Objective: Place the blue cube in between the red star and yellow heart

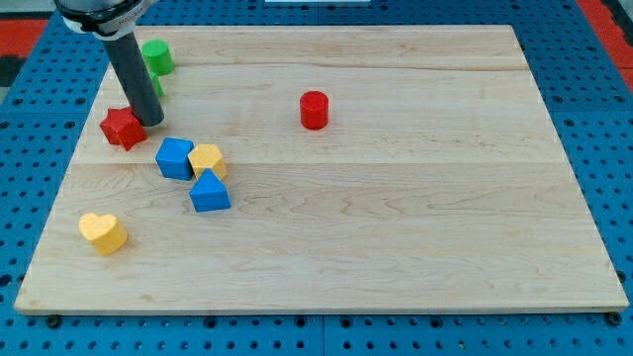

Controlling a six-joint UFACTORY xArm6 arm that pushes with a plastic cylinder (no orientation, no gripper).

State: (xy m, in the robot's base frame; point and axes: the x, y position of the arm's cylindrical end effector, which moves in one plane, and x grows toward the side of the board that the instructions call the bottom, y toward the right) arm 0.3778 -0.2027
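We are resting my tip [150, 121] against the red star [123, 128] at the counter's [396, 247] left, no jaws showing, blue cube [175, 158] sitting just below-right, touching a yellow block [208, 160], yellow heart [103, 232] lying well below

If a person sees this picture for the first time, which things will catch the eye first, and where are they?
The dark rod comes down at the view's upper left, my tip right beside the red star. Just below lies a tight cluster: the blue cube, a yellow block and a blue triangular block. The red cylinder stands alone near the middle top, the yellow heart at lower left.
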